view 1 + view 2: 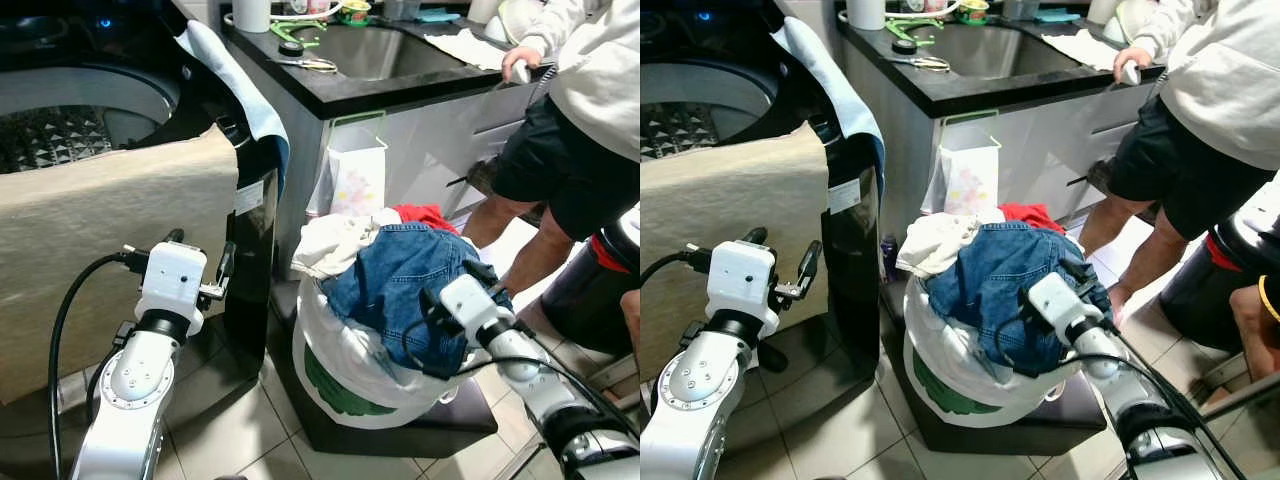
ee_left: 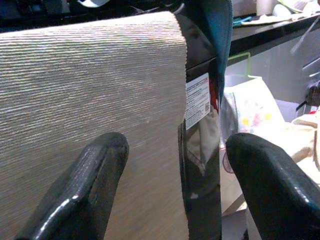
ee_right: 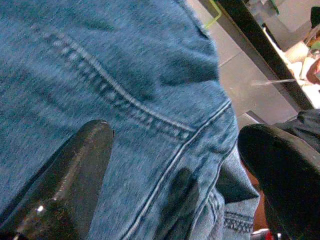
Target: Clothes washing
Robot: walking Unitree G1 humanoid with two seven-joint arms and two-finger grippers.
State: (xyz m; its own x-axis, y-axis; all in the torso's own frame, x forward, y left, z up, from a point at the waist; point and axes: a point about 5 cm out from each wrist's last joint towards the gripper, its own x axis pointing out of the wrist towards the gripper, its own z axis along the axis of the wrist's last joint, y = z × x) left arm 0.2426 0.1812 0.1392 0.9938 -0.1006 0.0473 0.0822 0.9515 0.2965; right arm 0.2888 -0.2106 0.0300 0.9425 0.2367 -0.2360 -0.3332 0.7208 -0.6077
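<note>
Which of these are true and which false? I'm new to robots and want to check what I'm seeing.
1. The right gripper has its fingers spread over blue jeans. True.
2. The jeans lie on the floor tiles. False: they sit on top of a heaped white laundry bag, with a white garment and something red beside them.
3. The left gripper is clamped on a towel. False: its fingers are open and hold nothing, in front of the beige cloth draped over the washing machine.
4. A person stands at the sink counter. True.
5. The washing machine's drum is shut by a lid. False: the drum is open from above.
</note>
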